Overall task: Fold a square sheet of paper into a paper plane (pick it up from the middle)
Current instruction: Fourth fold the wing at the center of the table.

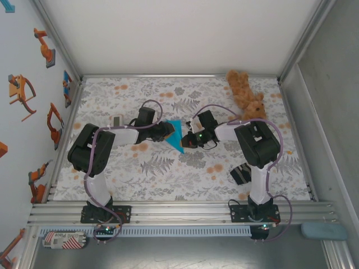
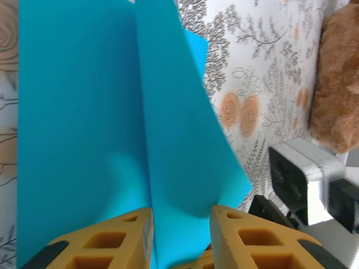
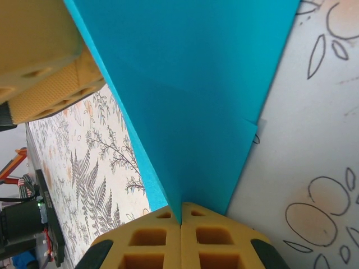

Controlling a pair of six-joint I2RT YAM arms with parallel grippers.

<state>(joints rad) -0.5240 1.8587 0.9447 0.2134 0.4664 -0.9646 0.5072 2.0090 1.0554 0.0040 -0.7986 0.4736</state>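
Two wrist views settle it: right end effector (image 3: 180,212) pinches the folded paper (image 3: 190,101) (left end effector (image 2: 180,212) parted).

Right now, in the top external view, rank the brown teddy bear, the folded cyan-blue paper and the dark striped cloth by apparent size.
1. Brown plush teddy bear: clearly the largest.
2 and 3. Folded cyan-blue paper and dark striped cloth: they look about alike and each is partly covered, so I won't rank them.

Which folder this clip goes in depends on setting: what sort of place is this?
Probably a robotics lab test cell: a left arm and a right arm bolted to an aluminium rail, a plain white back wall, and robot-arm stickers on the side wall.
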